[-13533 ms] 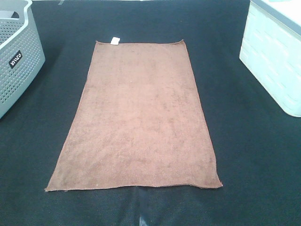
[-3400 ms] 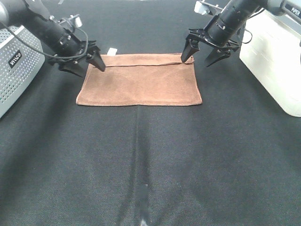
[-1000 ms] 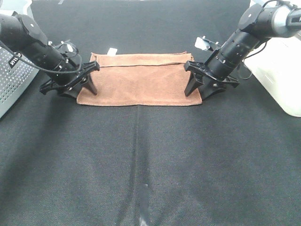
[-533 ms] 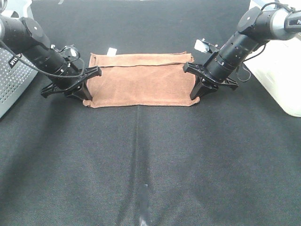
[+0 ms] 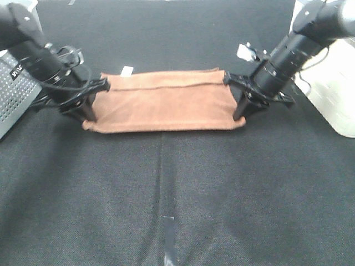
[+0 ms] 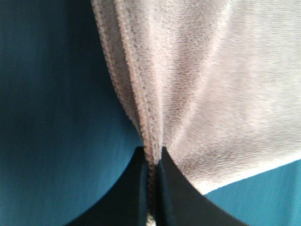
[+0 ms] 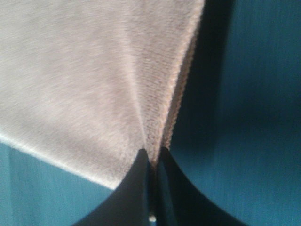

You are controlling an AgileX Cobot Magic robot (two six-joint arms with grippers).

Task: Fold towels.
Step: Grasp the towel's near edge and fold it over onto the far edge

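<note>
The brown towel [image 5: 163,102] lies folded in half on the dark table, stretched between both grippers with its near edge lifted a little. A small white tag [image 5: 127,70] shows at its far left corner. My left gripper [image 5: 89,116] is shut on the towel's near left corner, and the left wrist view shows the cloth [image 6: 188,84] pinched between the black fingers [image 6: 134,188]. My right gripper [image 5: 239,115] is shut on the near right corner. In the right wrist view the cloth [image 7: 94,70] runs into the closed fingers [image 7: 167,188].
A grey perforated basket [image 5: 16,94] stands at the left edge behind the left arm. A white bin [image 5: 333,94] stands at the right edge behind the right arm. The dark table cloth [image 5: 166,194] stretches toward the front.
Both grippers closed on the towel's near corners. The near edge has lifted slightly off the table.
</note>
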